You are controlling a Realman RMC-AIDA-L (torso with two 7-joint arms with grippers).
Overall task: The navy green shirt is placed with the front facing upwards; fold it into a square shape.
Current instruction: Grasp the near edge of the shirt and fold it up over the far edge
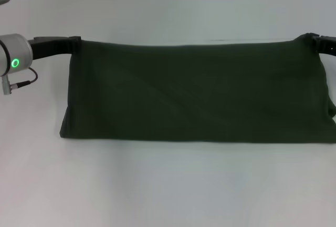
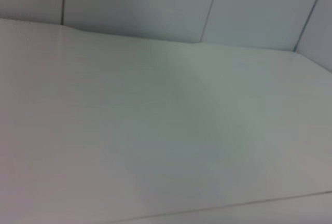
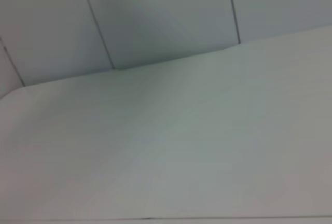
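1. The navy green shirt lies on the white table as a wide, low band, doubled over, with no lettering showing on the upper face. It stretches between the two pincers: its far left corner meets the left gripper, its far right corner the right gripper.
2. Each pincer sits at a far corner of the cloth and is pinched on it; both are clamped.
3. Step in hand, as I judge it: a lengthwise fold, with the far edge held taut between the two arms and the near edge resting flat on the table, on the robot's side of both pincers.
4. The next move likely calls for both arms to travel together at even height, keeping the edge straight so it lands square.
5. No containers appear. Both wrist views show only bare table and wall panels.
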